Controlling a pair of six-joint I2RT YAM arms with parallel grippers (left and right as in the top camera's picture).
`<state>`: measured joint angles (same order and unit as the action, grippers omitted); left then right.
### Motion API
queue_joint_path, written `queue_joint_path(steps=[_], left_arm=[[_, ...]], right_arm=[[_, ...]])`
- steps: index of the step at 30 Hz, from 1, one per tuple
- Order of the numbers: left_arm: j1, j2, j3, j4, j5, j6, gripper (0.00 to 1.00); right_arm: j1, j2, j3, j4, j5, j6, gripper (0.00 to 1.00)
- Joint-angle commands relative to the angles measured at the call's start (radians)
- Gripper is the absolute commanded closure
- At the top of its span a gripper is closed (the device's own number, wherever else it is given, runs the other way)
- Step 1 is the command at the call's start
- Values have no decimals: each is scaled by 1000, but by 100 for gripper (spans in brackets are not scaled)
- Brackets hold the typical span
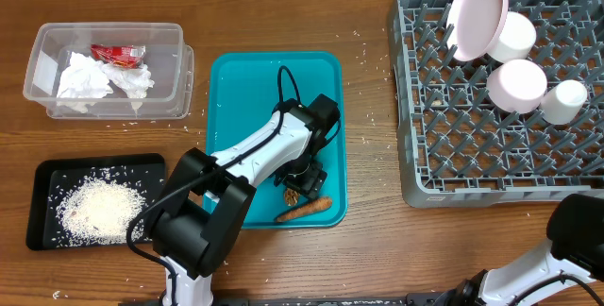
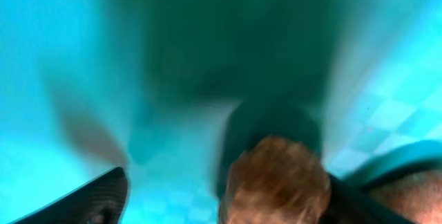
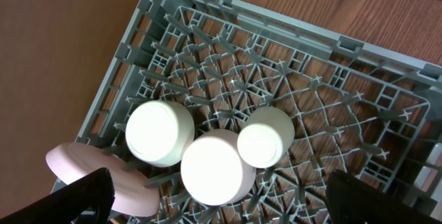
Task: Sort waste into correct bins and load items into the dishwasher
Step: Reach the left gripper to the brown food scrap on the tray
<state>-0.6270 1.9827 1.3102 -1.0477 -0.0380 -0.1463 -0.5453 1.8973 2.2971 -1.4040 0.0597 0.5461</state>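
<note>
My left gripper is down in the teal tray, open, with the small brown biscuit between its fingers, close against the right one. The orange stick lies just beside it. A crumpled napkin and a red wrapper sit in the clear tub. Loose rice lies in the black tray. The grey rack holds a plate, two bowls and a cup. Open and empty, my right gripper hangs above the rack.
Stray rice grains dot the wooden table around the trays. The right arm's base stands at the front right corner, close to the rack's front edge. The left arm reaches from the front over the teal tray.
</note>
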Motion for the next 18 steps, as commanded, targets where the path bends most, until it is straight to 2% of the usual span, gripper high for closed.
queue_joint_path(steps=[1,2,11,18], left_arm=[[-1,-2,-32,25,-10,12,23],[-1,-2,-37,28,-10,12,28],[-1,-2,-45,27,34,-28,39],[-1,-2,-45,6,90,-106,56]], right_arm=[[0,-27,0,6,10,5,0],[0,-27,0,6,10,5,0],[0,-27,0,6,10,5,0],[0,-27,0,6,10,5,0]])
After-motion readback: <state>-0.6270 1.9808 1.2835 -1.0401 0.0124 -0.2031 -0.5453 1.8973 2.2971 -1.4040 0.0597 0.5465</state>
